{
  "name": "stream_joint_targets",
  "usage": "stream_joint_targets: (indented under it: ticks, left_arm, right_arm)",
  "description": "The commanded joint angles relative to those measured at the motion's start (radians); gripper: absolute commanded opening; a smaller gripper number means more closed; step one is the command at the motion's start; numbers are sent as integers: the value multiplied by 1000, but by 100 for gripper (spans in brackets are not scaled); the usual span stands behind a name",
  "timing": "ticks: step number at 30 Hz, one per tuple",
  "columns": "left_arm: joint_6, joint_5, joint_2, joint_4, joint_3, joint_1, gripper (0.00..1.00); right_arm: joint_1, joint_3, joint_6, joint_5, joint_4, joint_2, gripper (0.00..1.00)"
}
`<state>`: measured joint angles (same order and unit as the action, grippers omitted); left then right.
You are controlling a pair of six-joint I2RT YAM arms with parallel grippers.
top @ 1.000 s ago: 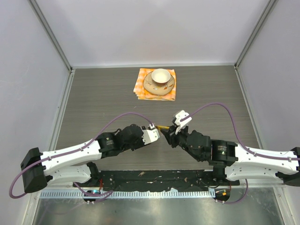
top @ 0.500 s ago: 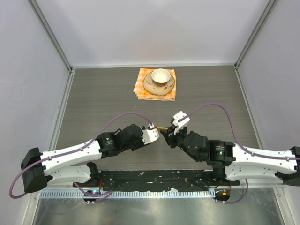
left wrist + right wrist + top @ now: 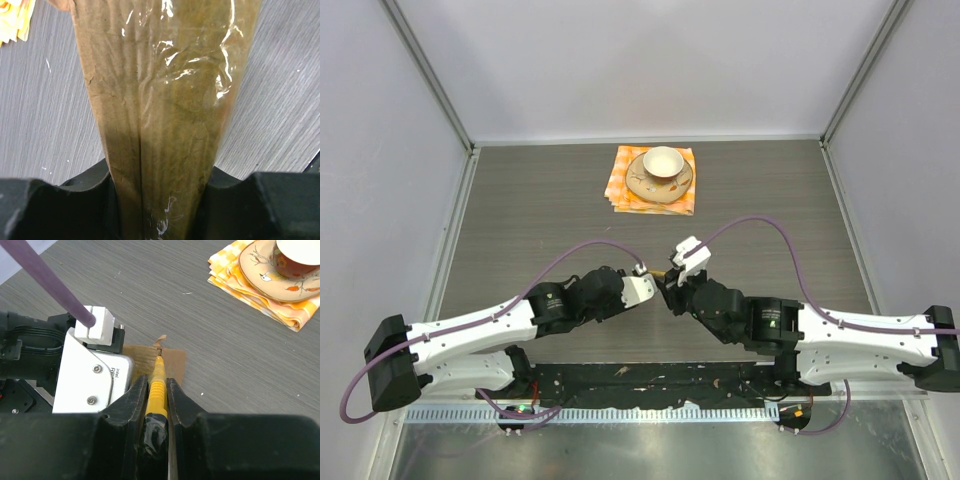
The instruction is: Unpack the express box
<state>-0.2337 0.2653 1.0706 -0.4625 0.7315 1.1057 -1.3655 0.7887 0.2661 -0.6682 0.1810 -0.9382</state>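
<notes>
Box: the box [image 3: 165, 100] is held off the table [image 3: 520, 200], between the two wrists, its long axis running away from the left gripper [image 3: 160, 197].
Left gripper: clamped on the box's near end, taped face up.
Right gripper: the right gripper [image 3: 156, 395] is closed on a yellow cutter [image 3: 158, 371].
Key relation: the box lies straight ahead of the cutter, with the tip at its far edge, by a small torn tab.
Nearer arm: right, judged ready to slit the tape.

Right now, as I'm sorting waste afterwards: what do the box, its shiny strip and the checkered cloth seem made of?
The express box: brown corrugated cardboard, matte; ribbed lines and a cracked crease show. The shiny strip: probably clear plastic tape, glossy and wrinkled. The checkered cloth: likely woven fabric, folded in soft layers.
</notes>
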Motion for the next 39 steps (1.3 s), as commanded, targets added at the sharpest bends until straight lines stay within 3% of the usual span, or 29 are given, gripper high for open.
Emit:
stream_joint_targets:
  ticks: [1,6,17,39]
  left_arm:
    - [16,67,-21,145,42,6,0]
    - [17,94,-24,160,28,5,0]
    - [14,153,-18,186,-3,-15,0]
    - [171,149,22,108,-15,-159,0]
  right_arm:
    - [3,21,100,-7,61,-54,1]
    - [2,6,197,-15,103,-63,1]
    - [-15,20,335,140,182,-59,1]
    - [-175,110,410,73,422,-149,1]
